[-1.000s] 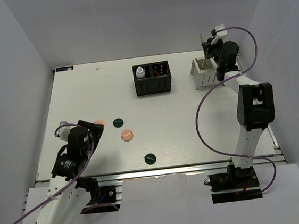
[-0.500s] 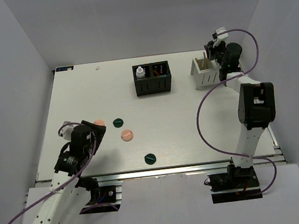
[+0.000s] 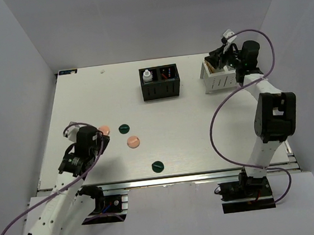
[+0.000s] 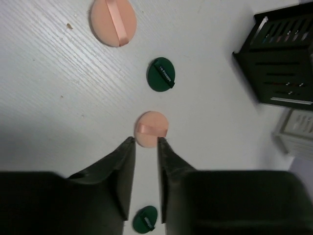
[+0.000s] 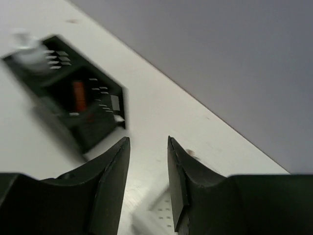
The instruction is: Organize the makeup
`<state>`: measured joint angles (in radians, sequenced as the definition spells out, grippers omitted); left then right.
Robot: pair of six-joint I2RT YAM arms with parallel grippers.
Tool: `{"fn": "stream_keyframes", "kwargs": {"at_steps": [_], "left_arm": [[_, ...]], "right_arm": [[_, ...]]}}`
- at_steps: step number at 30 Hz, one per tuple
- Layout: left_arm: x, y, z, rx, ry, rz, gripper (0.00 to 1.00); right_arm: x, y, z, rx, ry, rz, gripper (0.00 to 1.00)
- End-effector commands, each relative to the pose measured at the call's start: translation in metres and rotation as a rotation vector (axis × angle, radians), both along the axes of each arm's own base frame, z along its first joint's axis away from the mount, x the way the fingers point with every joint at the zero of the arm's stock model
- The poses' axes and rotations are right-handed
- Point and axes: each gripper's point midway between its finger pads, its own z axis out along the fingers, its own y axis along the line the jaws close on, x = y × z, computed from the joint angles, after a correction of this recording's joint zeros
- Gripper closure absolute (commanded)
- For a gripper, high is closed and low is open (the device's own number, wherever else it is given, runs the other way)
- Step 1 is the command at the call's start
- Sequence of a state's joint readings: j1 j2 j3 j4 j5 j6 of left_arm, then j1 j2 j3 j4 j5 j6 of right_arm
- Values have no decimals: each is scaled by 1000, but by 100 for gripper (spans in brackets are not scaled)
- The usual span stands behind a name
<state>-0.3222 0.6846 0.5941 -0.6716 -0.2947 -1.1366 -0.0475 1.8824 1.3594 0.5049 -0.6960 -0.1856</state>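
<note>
My left gripper (image 3: 99,141) (image 4: 145,140) hovers over the table's left front, its jaws narrowly open with nothing between them. A pink disc (image 4: 152,129) (image 3: 132,142) lies just past the fingertips. Another pink disc (image 4: 113,20) (image 3: 104,129) and two dark green discs (image 4: 161,74) (image 4: 145,219) lie nearby. The white bottle (image 3: 147,75) and red pencils (image 3: 166,74) stand in the black box (image 3: 161,89). My right gripper (image 3: 213,62) (image 5: 149,139) is open and empty above the white slotted box (image 3: 219,81), hiding most of its tan sticks.
Side walls enclose the table on the left, right and back. The black box (image 5: 63,93) shows blurred in the right wrist view. The white slotted box (image 4: 296,132) stands beyond the black box (image 4: 281,58) in the left wrist view.
My right gripper let a tan stick go into the white slotted box, opened and tipped over to the left. My left gripper's jaws narrowed and its body shifted slightly toward the right.
</note>
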Motion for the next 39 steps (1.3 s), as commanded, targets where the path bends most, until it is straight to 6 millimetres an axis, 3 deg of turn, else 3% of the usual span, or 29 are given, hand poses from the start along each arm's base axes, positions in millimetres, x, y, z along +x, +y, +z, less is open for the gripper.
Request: {"fn": "stream_keyframes", "kwargs": {"at_steps": [1,2,5,6,7,9,10,11,12,13,17,22,25,29,39], "left_arm": [[19,-4,20,63,-13,-67,69],[24,-10,8,83,48,-118,74],[42,-12,-4,124,143,-197,72],[45,-17,-6,106,170,-243,68],[56,-12,2,131,162,-272,51],[66,-14,-7,139,214,-334,40],[71,-10,-6,156,219,-344,33],[80,-8,3,190,201,-373,31],[82,-6,-2,204,230,-384,30],[85,-4,-2,215,232,-388,28],[88,-3,1,229,213,-408,28],[73,-8,0,179,169,-410,28],[59,-9,-7,162,173,-405,28],[42,-9,-3,143,132,-394,29],[17,-3,-5,142,114,-370,28]], "right_arm": [[-93,67,58,-22,-30,466,58],[-118,87,37,-55,39,550,58],[-179,133,10,-175,59,711,53],[-204,139,-12,-206,169,736,51],[-239,161,-25,-237,202,820,48],[-273,172,-43,-272,299,849,44],[-303,185,-62,-285,370,903,42],[-318,190,-70,-297,417,918,39],[-326,190,-83,-359,443,894,37],[-354,197,-102,-418,479,953,35],[-399,204,-141,-609,504,1028,30],[-423,229,-164,-700,532,1054,31],[-422,245,-178,-741,560,1020,34],[-410,264,-191,-764,559,953,38],[-402,280,-211,-795,530,878,40]]}}
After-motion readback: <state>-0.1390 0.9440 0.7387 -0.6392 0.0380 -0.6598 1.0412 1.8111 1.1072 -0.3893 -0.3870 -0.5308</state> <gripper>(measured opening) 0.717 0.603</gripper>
